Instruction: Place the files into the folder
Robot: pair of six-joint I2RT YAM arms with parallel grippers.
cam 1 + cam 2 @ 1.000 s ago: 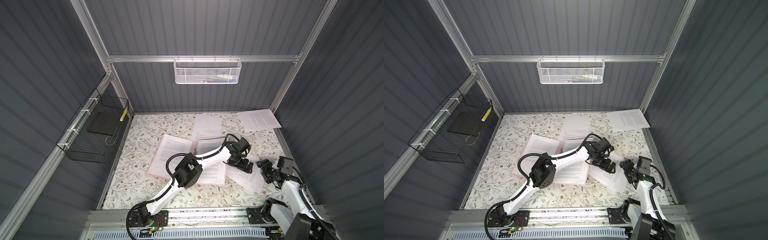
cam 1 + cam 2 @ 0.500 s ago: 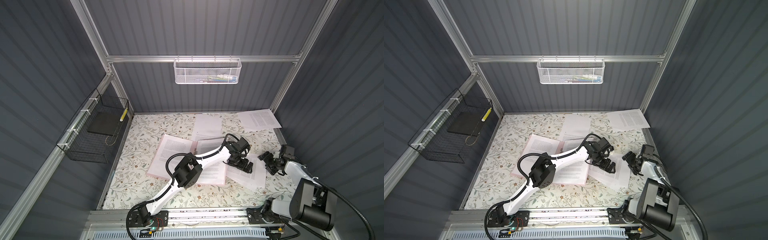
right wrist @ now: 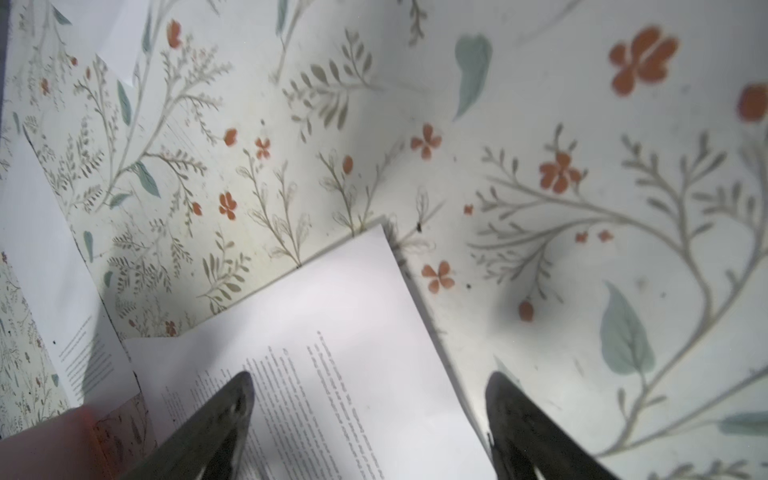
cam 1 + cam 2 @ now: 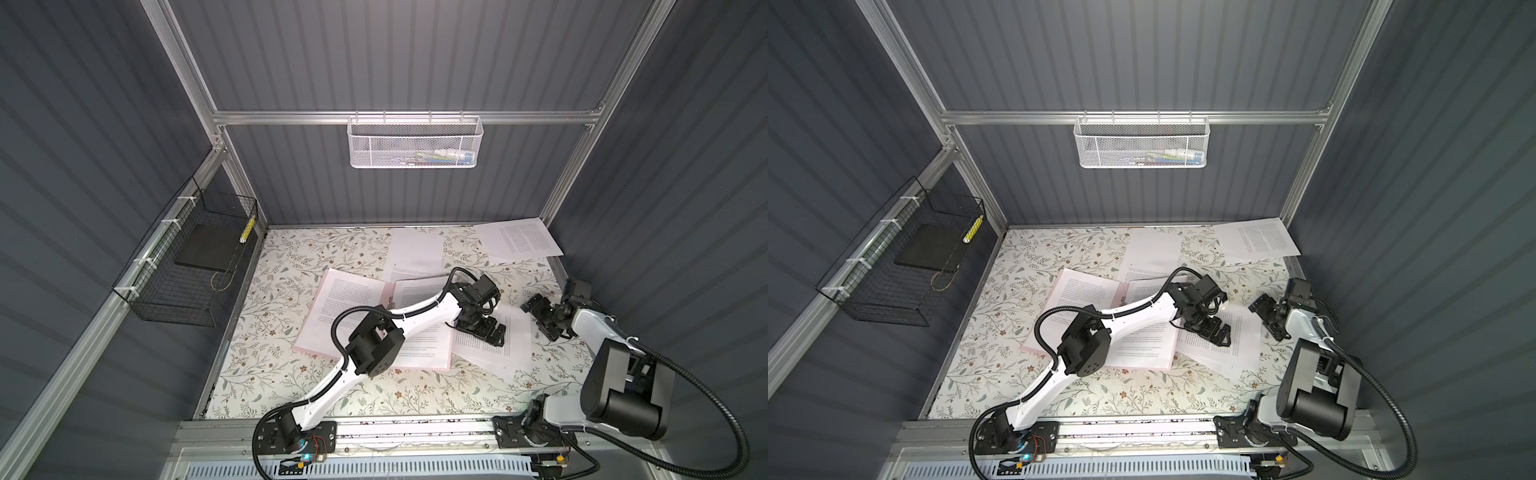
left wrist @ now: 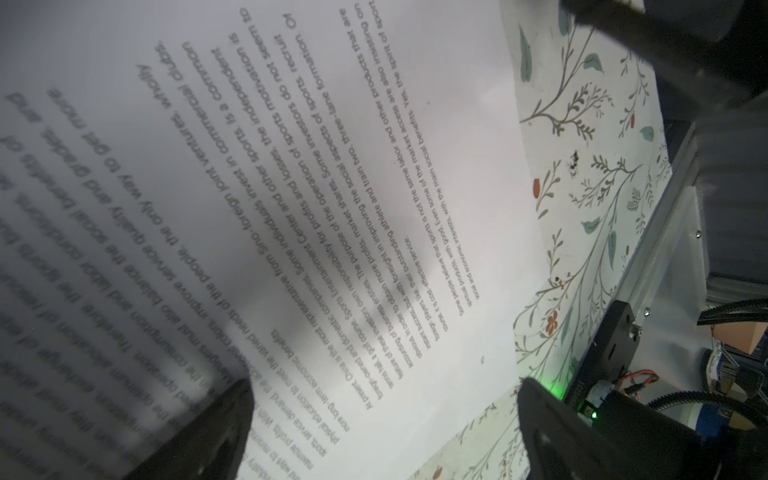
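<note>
You have six printed sheets in sight and one pink folder (image 4: 387, 289), which lies open at the middle of the table (image 4: 291, 386). The first sheet (image 4: 345, 307) lies on its left half and the second sheet (image 4: 422, 348) on its right half. The third sheet (image 4: 513, 353) lies loose, overlapping the fourth, against the folder's 3 o'clock edge. The fifth sheet (image 4: 415, 251) sits at 12 o'clock, and the sixth sheet (image 4: 517, 243) is in the far corner at 1 o'clock.

Your left arm reaches from 7 o'clock across the folder. Its left gripper (image 4: 490, 334) is low over the third sheet, jaws spread, grasping nothing. Your right arm is folded at 4 o'clock, elbow raised. Its right gripper (image 4: 537, 318) is released too, with one finger over that sheet's corner and the other over bare table.

There are two baskets. The white mesh basket (image 4: 415, 141) at 12 o'clock holds small things too blurred to name. The black wire basket (image 4: 174, 291) at 9 o'clock holds a black slab (image 4: 203, 251) and a yellow-and-white stick (image 4: 247, 226).
</note>
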